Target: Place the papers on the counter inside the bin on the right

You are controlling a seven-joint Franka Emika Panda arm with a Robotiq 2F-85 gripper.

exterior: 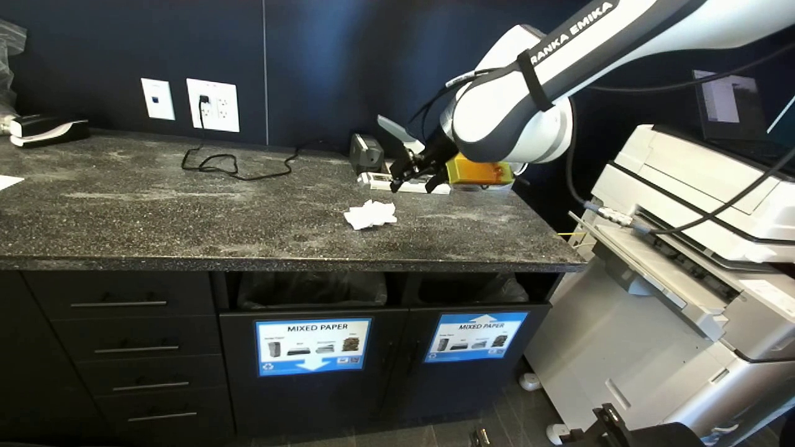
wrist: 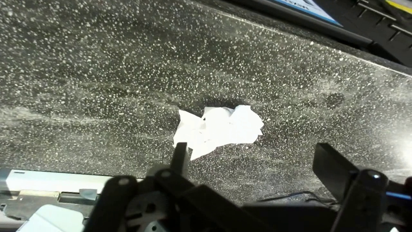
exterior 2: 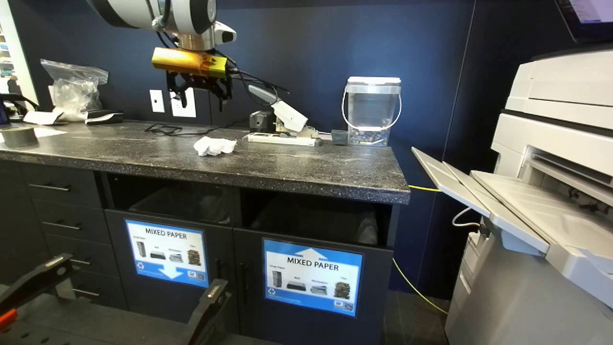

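Nearest the wrist camera stands the gripper (wrist: 252,146), its jaws spread wide and holding nothing; both exterior views show it hanging above the counter (exterior: 279,233), apart from the surface. Crumpled white paper (wrist: 222,127) lies on the speckled stone, just beyond the jaws as the wrist view shows it, and between the front edge and a white device (exterior 2: 289,120) at the back. A flat white sheet (exterior: 9,181) rests on the counter at the border of an exterior view; whether it is also meant for disposal cannot be told.

Progress, as judged from this arrangement: the approach seems to be in hand. Grasping, carrying past the front edge and releasing into the right-hand bin (exterior 2: 311,218) all appear to remain; whether other paper is inside that bin cannot be seen.

Containers: the right-hand bin opens above a blue-bordered label (exterior 2: 312,278) with an upward arrow; a translucent liner (exterior: 506,290) shows at its side, its depth too dark to read. The left-hand bin (exterior: 310,288) is likewise lined, its contents indistinct. On the counter, a lidded clear tub (exterior 2: 371,108) holds small mixed bits (exterior 2: 373,139) at the bottom; a zip bag (exterior 2: 74,79) encloses something pale, not identifiable.
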